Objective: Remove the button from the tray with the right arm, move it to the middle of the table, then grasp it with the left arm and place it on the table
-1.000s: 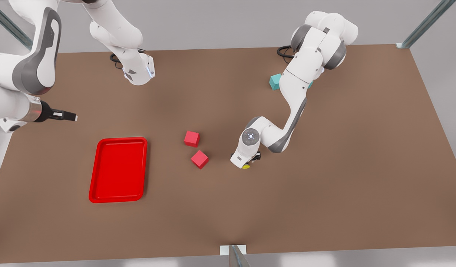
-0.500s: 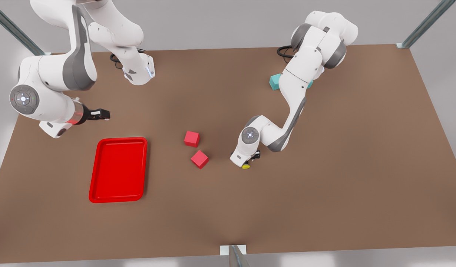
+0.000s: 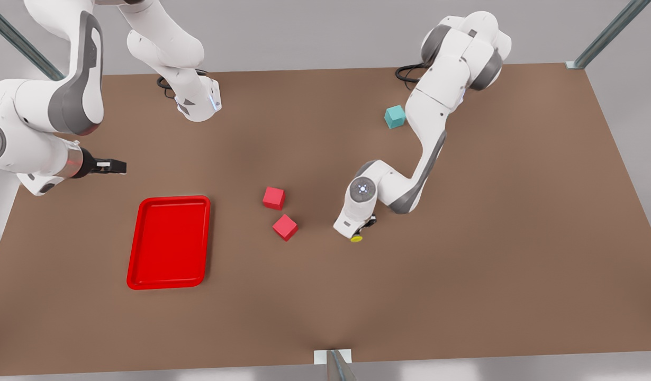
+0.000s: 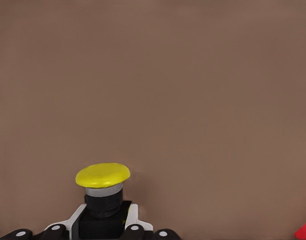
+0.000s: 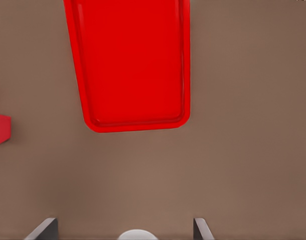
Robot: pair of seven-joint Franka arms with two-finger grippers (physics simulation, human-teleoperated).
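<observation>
The button [image 3: 356,238], yellow cap on a dark body, is near the middle of the table [image 3: 463,238], low over its surface. My left gripper [image 3: 359,231] is shut on it. In the left wrist view the button [image 4: 102,176] sticks out from between the fingers [image 4: 72,222], which press on its dark body. The red tray [image 3: 169,199] lies empty at the front view's left. My right gripper [image 3: 111,167] hovers behind the tray, open. The right wrist view shows the tray [image 5: 137,124] ahead of the spread fingers [image 5: 45,227].
Two red cubes [image 3: 273,197] [image 3: 285,227] lie between the tray and the button, the nearer one a short way from the left gripper. A teal cube [image 3: 395,116] sits beside the left arm's upper links at the back. One red cube [image 5: 0,129] edges into the right wrist view.
The left arm has shifted slightly toward the front view's right with the button, uncovering the teal cube. The right gripper swung toward the tray's far side, then back toward the front view's left.
</observation>
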